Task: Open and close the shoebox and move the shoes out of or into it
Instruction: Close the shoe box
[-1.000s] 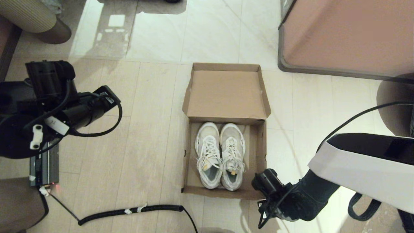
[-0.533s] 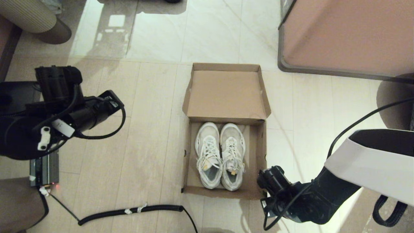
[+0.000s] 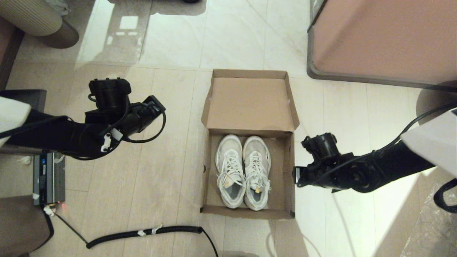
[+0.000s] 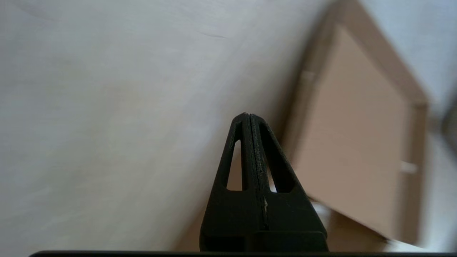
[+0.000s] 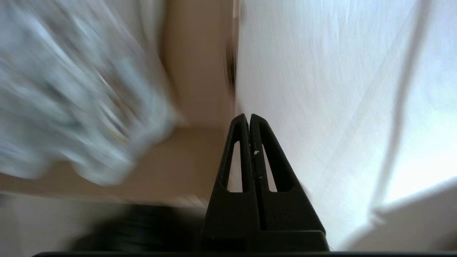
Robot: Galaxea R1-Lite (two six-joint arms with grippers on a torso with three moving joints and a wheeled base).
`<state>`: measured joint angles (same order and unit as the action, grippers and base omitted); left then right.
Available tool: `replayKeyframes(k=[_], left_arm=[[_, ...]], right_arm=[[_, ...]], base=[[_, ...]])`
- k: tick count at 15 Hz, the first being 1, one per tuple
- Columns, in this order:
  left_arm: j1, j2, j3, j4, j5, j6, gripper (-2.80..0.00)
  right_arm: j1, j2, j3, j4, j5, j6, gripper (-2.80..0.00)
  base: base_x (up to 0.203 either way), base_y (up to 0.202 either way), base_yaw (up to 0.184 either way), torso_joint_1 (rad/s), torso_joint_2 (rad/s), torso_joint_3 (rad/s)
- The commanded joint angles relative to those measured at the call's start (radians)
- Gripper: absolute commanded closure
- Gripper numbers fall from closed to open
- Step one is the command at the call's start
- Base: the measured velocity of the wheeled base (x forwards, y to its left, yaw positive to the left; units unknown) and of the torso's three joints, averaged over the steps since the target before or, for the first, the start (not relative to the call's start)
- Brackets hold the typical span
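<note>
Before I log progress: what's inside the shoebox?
Both shoes lie side by side in the open shoebox, toes toward the lid. The floor beneath them is covered.

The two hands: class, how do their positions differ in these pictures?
The left hand hangs over bare floor, well clear of the shoebox; the right hand sits close against the box's right wall. The left is level with the open lid, the right with the shoes. Both are shut and empty.

Pale tiled floor (image 3: 171, 171) carries the open shoebox (image 3: 250, 107) at centre, a pinkish block (image 3: 385, 39) far right, a coiled black cable (image 3: 142, 233) near left, and a grey device (image 3: 49, 178) at left.
</note>
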<state>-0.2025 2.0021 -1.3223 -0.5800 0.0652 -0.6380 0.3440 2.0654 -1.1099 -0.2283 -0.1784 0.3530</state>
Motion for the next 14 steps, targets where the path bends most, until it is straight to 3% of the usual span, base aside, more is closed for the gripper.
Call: replayKeyframes(k=[1, 4, 7, 10, 11, 14], left_arm=[[-0.004, 0.11, -0.08, -0.004, -0.094, -0.025, 0.0], [-0.004, 0.236, -0.223, -0.004, -0.15, -0.03, 0.0], [-0.005, 0.355, -0.422, 0.041, -0.162, -0.033, 0.0], [-0.005, 0.445, -0.617, 0.148, -0.181, -0.063, 0.0], [-0.003, 0.468, -0.631, 0.168, -0.231, -0.073, 0.0], [0.003, 0.504, -0.627, 0.082, -0.326, -0.149, 0.0]], right_arm=[[-0.098, -0.081, -0.208, 0.152, 0.205, 0.069, 0.0], [-0.232, 0.006, -0.529, 0.336, 0.358, 0.176, 0.0], [-0.306, 0.183, -0.798, 0.415, 0.404, 0.217, 0.0], [-0.344, 0.293, -0.856, 0.437, 0.439, 0.232, 0.0], [-0.347, 0.321, -0.857, 0.396, 0.459, 0.255, 0.0], [-0.347, 0.375, -0.858, 0.203, 0.48, 0.471, 0.0]], base=[[0.0, 0.0, 0.0, 0.0, 0.0, 0.0], [0.0, 0.0, 0.0, 0.0, 0.0, 0.0], [0.0, 0.0, 0.0, 0.0, 0.0, 0.0], [0.0, 0.0, 0.0, 0.0, 0.0, 0.0], [0.0, 0.0, 0.0, 0.0, 0.0, 0.0], [0.0, 0.0, 0.0, 0.0, 0.0, 0.0]])
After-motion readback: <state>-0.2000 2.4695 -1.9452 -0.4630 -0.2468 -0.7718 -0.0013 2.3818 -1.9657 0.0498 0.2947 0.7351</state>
